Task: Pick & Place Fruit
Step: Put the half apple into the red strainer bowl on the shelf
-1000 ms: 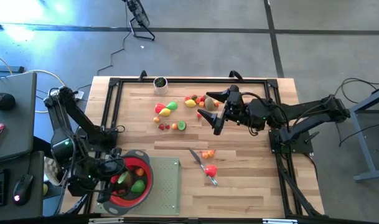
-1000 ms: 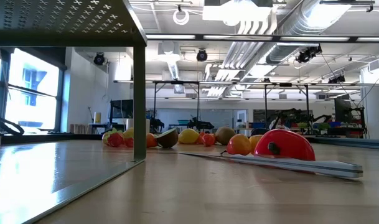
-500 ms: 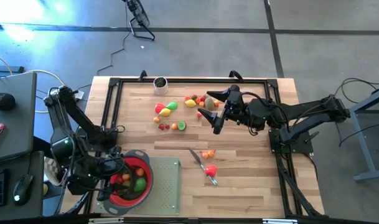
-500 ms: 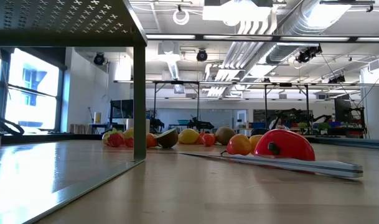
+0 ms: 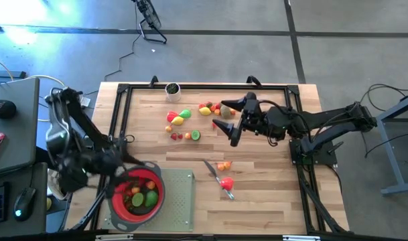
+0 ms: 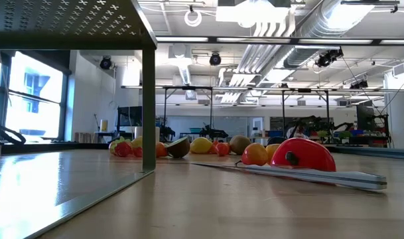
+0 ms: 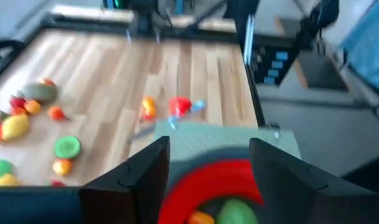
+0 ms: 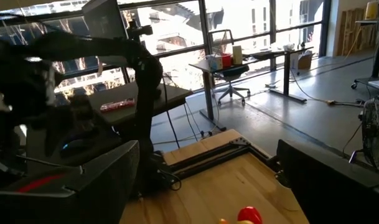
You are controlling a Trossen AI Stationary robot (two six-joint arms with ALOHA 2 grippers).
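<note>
Red and grey-rimmed, the strainer [image 5: 138,195] sits at the table's near left corner, partly on a pale green raised stand, and already holds a few pieces of fruit: a green one [image 5: 150,198], a smaller green one and something orange. The left gripper [image 7: 209,167] hangs just above the strainer's rim; from its wrist camera the two dark fingers [image 7: 142,177] stand apart with nothing between them, the red bowl showing in the gap. In the top view this arm is blurred, so its exact spot over the strainer is hard to fix.

Most of the fruit [image 5: 181,118] still lies loose on the wooden table [image 5: 257,201], in a scatter across the far middle: a red, yellow and green cluster, a few small red and orange pieces with a green slice beside them, and more yellow, red and brown ones to the right. The right gripper [image 5: 228,120] hovers over that right-hand group, jaws spread wide and empty.

Nearer the front, a slim grey knife [image 5: 217,177] lies aslant, with small orange pieces [image 5: 223,165] beside it and a red fruit [image 5: 226,183] touching the blade. A small white pot with a green plant [image 5: 172,89] stands at the far edge.
</note>
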